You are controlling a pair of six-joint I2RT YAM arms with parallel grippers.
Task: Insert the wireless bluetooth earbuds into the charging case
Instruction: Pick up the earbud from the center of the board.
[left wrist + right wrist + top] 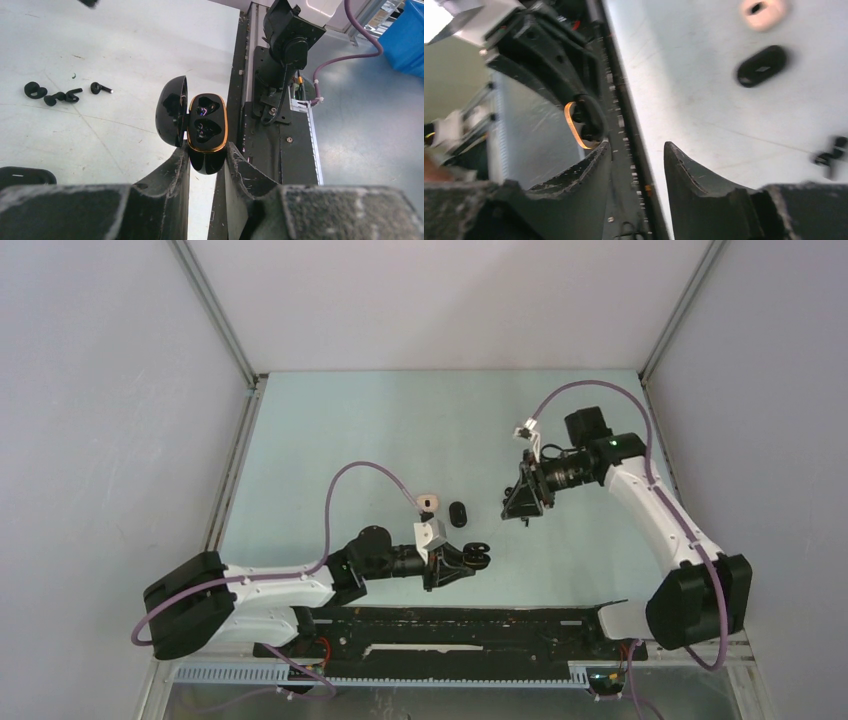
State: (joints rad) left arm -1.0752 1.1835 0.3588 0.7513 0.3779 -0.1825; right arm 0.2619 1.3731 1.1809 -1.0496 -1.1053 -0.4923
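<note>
My left gripper [207, 150] is shut on the lower end of an open black charging case [206, 125] with a gold rim, its lid [171, 117] swung to the left. Both wells look empty. In the top view it [478, 555] holds the case near the table's front. Four small black earbuds [35, 90] [62, 97] [100, 89] lie on the table beyond it. My right gripper [636, 147] is open and empty, hanging over the earbuds' area [522, 508]. Some earbuds show at the right wrist view's edge. No white earbud is in view.
A closed black pebble case [459, 513] and a white case [427, 503] lie mid-table, also in the right wrist view [763, 65] [763, 9]. The black base rail [450, 625] runs along the near edge. Walls enclose the table.
</note>
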